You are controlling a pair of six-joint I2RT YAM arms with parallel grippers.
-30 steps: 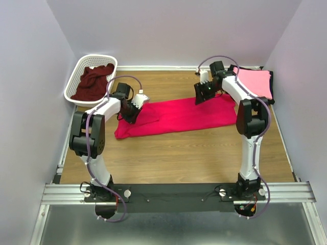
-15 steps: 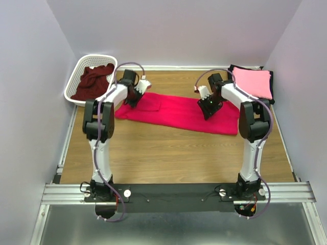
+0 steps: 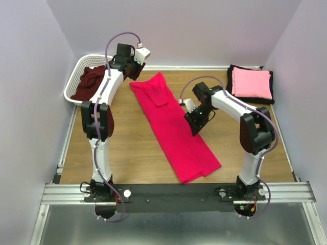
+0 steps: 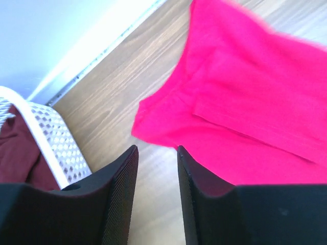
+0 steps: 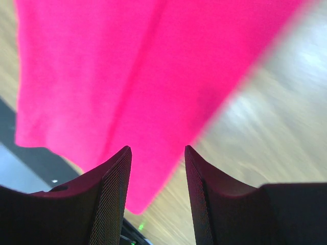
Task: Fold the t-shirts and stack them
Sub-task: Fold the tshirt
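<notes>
- Crimson-red t-shirt [image 3: 171,122]: a long folded strip, flat on the wooden surface [image 3: 127,143], lying diagonally from far-left to near-right.
- Left arm: stretched almost straight to the far end. The left hand [image 3: 134,73] hangs over the crimson shirt's far-left corner. Its fingers [image 4: 120,194] are spread, with bare wood showing in the gap.
- Right arm: elbow bent, reaching inward. The right hand [image 3: 196,126] tilts down at the crimson shirt's right edge, about halfway along. Its fingers [image 5: 110,199] are spread and nothing is pinched; blurred fabric lies beyond them.
- White lattice basket [image 3: 76,71]: left of the crimson shirt's far end. It holds a crumpled dark maroon t-shirt [image 3: 91,84].
- Light pink t-shirt [image 3: 250,82]: folded, well right of the crimson shirt's far end. It is stacked on a folded black t-shirt [image 3: 231,76].
</notes>
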